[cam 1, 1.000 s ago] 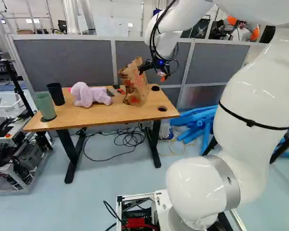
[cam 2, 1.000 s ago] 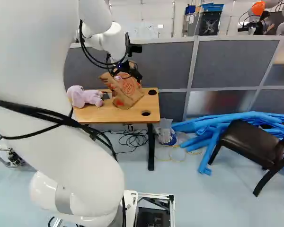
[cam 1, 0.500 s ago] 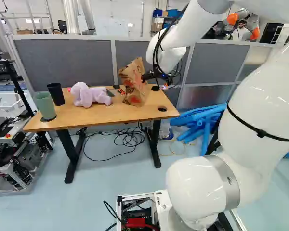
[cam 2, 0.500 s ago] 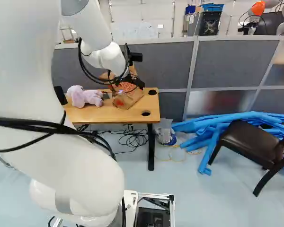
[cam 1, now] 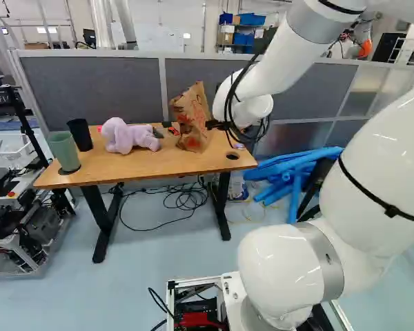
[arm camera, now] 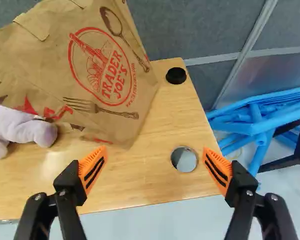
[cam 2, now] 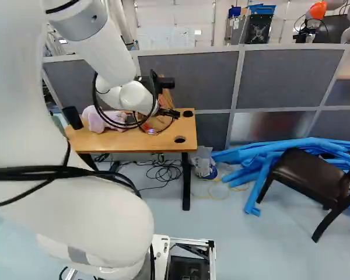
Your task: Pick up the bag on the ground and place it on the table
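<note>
Right base view: arm (cam 2: 114, 61) slopes down toward table (cam 2: 154, 143), tool (cam 2: 160, 121) near paper bag (cam 1: 190, 117), fingers spread wide apart.

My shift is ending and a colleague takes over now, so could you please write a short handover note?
Tool: open, nothing gripped.
Bag: standing on the table, next to the stuffed toy.
Done: the bag is on the table, not held.
Left: probably only moving the tool well clear, without brushing the bag.
</note>
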Robot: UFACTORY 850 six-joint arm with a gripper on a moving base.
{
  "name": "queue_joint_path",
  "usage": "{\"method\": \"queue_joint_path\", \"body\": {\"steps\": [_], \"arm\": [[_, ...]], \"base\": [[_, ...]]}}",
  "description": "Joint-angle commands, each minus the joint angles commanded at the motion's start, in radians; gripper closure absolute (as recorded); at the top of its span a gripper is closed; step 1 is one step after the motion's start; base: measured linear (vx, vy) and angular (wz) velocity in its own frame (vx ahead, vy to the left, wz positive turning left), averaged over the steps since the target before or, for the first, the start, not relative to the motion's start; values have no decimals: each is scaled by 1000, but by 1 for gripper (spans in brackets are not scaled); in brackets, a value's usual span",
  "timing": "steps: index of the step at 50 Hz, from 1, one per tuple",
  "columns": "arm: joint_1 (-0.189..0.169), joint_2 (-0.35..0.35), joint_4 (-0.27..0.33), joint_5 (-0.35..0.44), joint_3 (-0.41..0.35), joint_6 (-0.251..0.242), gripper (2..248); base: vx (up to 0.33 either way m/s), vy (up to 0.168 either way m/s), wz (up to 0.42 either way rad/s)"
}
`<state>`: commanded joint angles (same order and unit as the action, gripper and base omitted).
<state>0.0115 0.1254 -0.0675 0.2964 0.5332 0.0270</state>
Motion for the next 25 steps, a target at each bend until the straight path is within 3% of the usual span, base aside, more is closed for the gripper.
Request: {"method": "queue_joint_path", "body": {"steps": [25], "arm": [[-5,66,29,249,-192,-12,3]], "base": [[0,0,0]]}}
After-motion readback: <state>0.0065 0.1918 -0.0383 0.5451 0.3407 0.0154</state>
